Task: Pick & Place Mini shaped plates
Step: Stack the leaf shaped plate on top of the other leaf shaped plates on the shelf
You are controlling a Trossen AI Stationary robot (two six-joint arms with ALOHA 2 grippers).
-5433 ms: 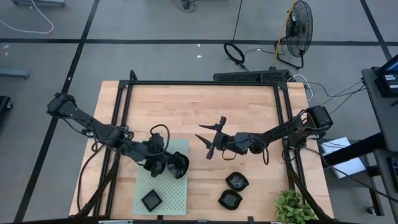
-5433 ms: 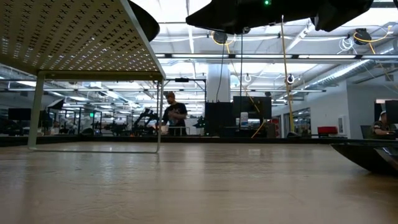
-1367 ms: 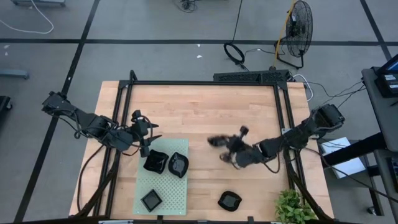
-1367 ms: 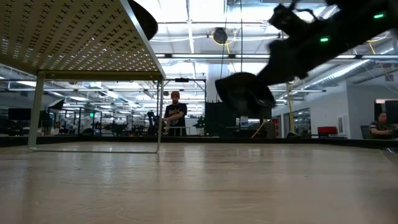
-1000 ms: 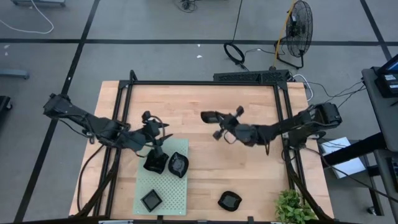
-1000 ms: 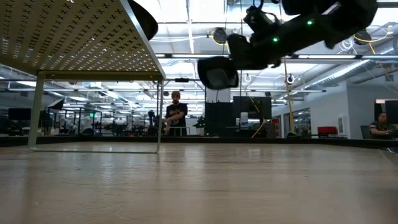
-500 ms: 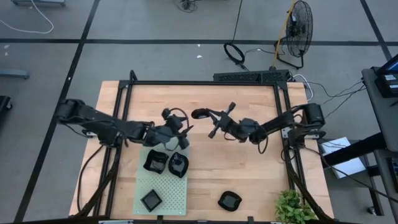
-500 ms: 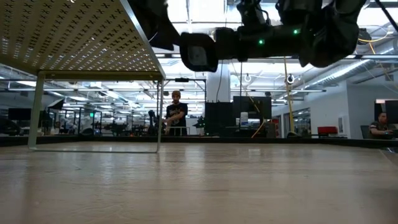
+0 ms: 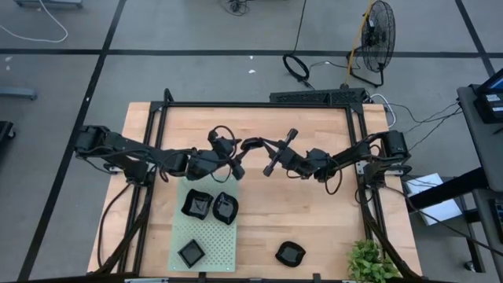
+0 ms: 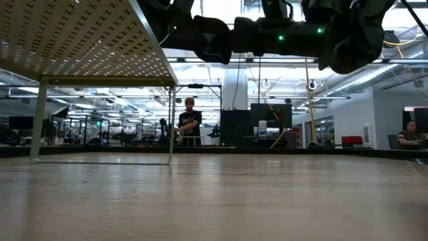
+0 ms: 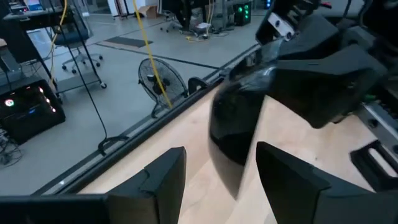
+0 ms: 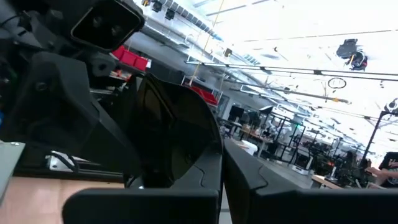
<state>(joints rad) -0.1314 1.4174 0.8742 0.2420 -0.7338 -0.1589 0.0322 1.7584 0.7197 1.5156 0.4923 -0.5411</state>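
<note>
Right gripper point(image 9: 253, 145) pinched a plate point(image 11: 236, 127) by its rim; left gripper point(image 9: 233, 162) fingers spread around it. Glossy, rigid, probably slippery and light: grasp the edge.

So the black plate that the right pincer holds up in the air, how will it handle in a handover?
Probably stiff: the plate shows no sag though gripped at one side by the right pincer. Its glossy surface suggests it may slip. The open left pincer straddles it easily, so it seems thin and light.
</note>
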